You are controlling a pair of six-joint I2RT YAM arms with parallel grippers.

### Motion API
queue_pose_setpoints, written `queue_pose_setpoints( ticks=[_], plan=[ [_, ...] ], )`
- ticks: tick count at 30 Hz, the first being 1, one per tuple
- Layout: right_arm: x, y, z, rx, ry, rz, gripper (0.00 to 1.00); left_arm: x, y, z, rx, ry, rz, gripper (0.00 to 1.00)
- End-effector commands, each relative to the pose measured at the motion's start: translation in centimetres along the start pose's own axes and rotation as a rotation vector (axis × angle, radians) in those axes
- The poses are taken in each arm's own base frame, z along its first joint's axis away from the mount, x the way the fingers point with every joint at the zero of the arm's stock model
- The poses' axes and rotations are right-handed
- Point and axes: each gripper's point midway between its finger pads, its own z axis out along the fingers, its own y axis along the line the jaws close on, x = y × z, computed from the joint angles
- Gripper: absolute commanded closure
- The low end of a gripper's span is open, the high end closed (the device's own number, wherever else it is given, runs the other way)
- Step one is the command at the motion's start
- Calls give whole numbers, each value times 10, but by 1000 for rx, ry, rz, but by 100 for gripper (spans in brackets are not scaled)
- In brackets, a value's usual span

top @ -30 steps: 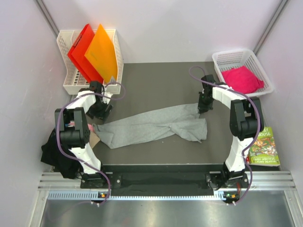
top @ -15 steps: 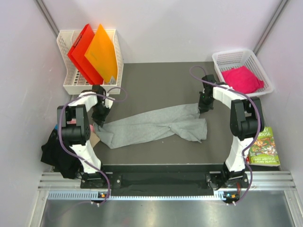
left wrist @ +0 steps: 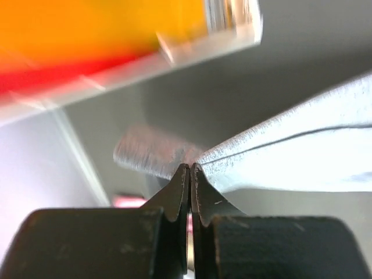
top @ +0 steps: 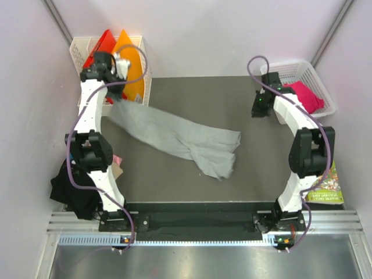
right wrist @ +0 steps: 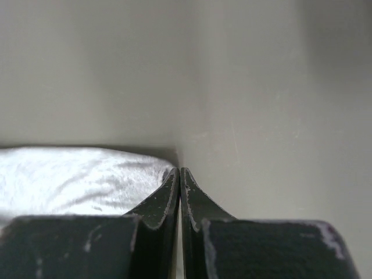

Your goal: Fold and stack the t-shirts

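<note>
A: Start at the left gripper — what has it got?

B: Its jaws are pressed together on an edge of the light grey t-shirt. In the wrist view the cloth streams off the tips to the right. The arm is raised at the far left, by the white folder basket with the orange folder and red folder.

A: And the right gripper?

B: Closed too, tip against tip, with nothing visibly pinched. Pale cloth shows behind its left finger, but from above the gripper sits apart from the shirt. It is at the far right, beside the white mesh basket holding the pink t-shirt.

A: How does the shirt lie?

B: It is a long twisted band on a diagonal — from the held end at far left to a bunched free end around the middle of the mat. That free end is nearer the right gripper, inward from it and toward the bases.

A: So the next move turns on that end.

B: I'd judge so. The right arm would take it and draw away from the left along that axis. The dark mat is flat, with bare room either side of the band. The black t-shirt hangs off the near-left edge, not yet folded. The picture book lies at the near right, off the mat.
</note>
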Motion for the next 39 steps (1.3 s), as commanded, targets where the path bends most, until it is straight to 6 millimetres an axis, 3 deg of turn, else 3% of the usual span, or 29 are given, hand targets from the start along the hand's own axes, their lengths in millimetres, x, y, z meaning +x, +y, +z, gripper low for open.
queue_pose_setpoints(
  ticks=[1, 2, 3, 5, 6, 8, 10, 12, 15, 19, 25, 39],
  plan=[
    [-50, 26, -96, -135, -215, 27, 100, -40, -2, -73, 12, -162, -1, 100],
    [-51, 29, -114, -158, -246, 28, 100, -41, -4, -87, 9, -192, 7, 100],
    [-48, 28, -120, -164, -256, 29, 100, -35, -8, -87, 18, -181, 22, 100],
    [-27, 25, -117, -177, -231, 40, 100, -28, -11, -96, 11, -195, 37, 100],
    [-18, 25, -108, -192, -208, 41, 90, -11, -17, -84, 30, -143, 42, 100],
    [30, 25, -69, -218, -40, 48, 78, 0, -18, -85, 20, -148, 52, 100],
    [71, 31, -41, -243, 99, 32, 68, 22, -24, -69, 37, -92, 59, 100],
    [95, 41, -21, -243, 168, 0, 55, 31, -28, -66, 42, -73, 64, 100],
    [111, 60, -6, -257, 211, -47, 48, 35, -28, -67, 42, -56, 64, 100],
    [103, 87, 3, -279, 217, -88, 49, 36, -27, -70, 38, -52, 69, 100],
    [98, 106, 18, -286, 233, -100, 53, 41, -28, -70, 40, -43, 69, 100],
    [95, 113, 42, -275, 249, -104, 58, 48, -30, -65, 42, -22, 57, 100]
  ],
)
